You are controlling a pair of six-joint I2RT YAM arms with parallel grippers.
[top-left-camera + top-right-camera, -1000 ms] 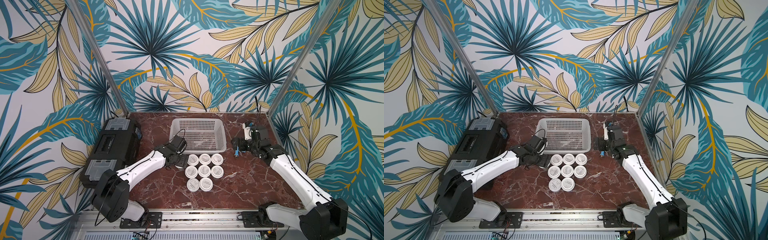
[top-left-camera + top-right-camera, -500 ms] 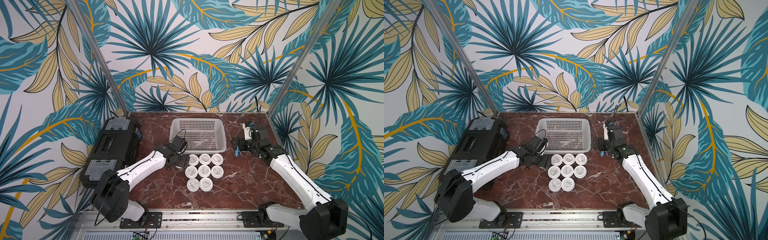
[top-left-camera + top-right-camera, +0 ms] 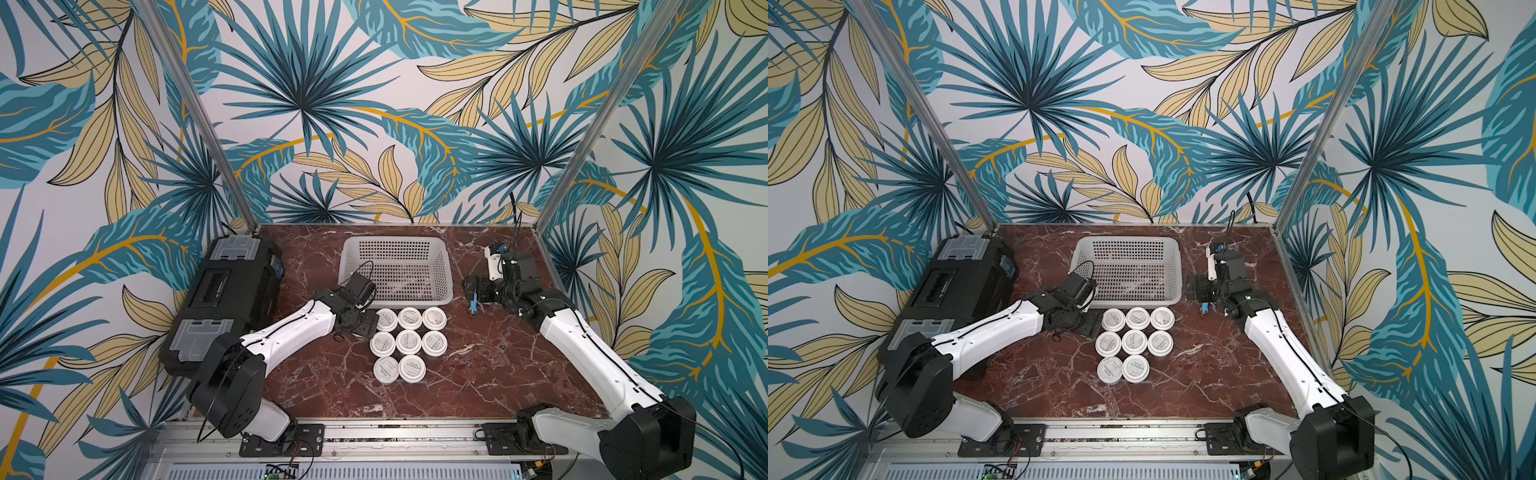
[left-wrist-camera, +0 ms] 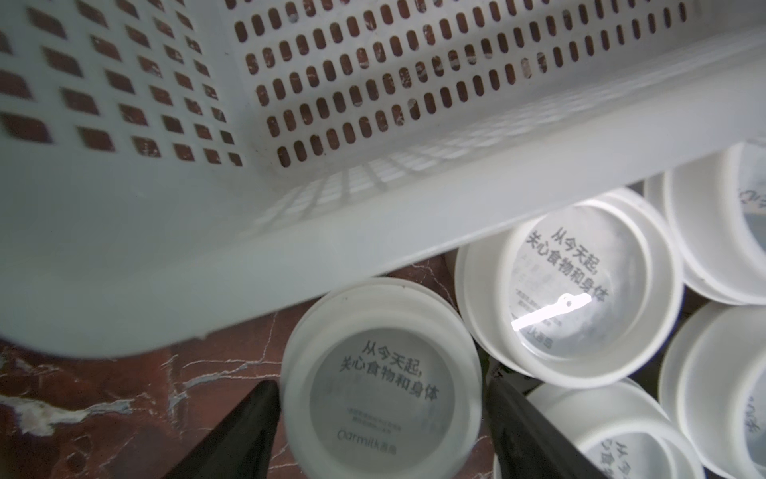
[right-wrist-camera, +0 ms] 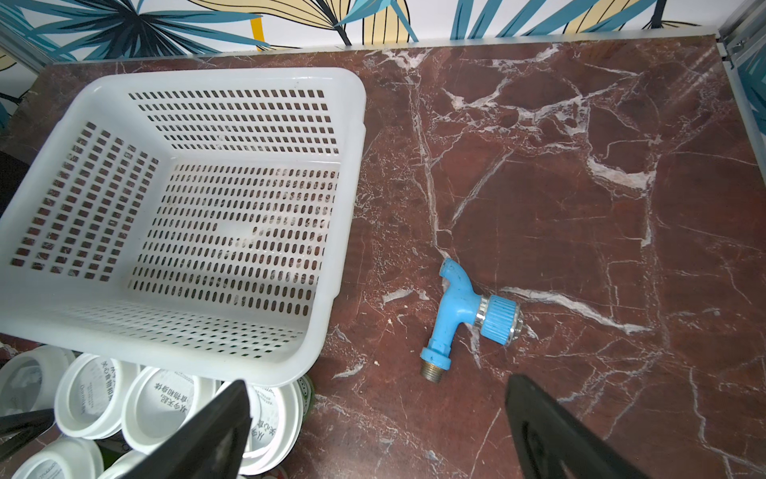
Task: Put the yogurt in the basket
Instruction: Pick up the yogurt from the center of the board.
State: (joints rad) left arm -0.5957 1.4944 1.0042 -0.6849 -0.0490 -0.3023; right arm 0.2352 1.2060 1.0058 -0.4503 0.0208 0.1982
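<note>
Straddling one yogurt jar (image 4: 385, 373), my left claw (image 4: 381, 387) had a finger close at each side — clamped or not, I couldn't tell; nothing had shifted since before.

In both top views the basket (image 3: 395, 240) sits mid-frame at the back of the table (image 3: 478, 365). The jars (image 3: 409, 343) cluster just below it in three rows. The toolbox (image 3: 232, 299) lies along the left edge. The tap (image 3: 473, 308) lies right of the basket, just below the right gripper (image 3: 473, 291). The left gripper (image 3: 380, 323) straddles the upper-left jar (image 3: 387, 319).
</note>
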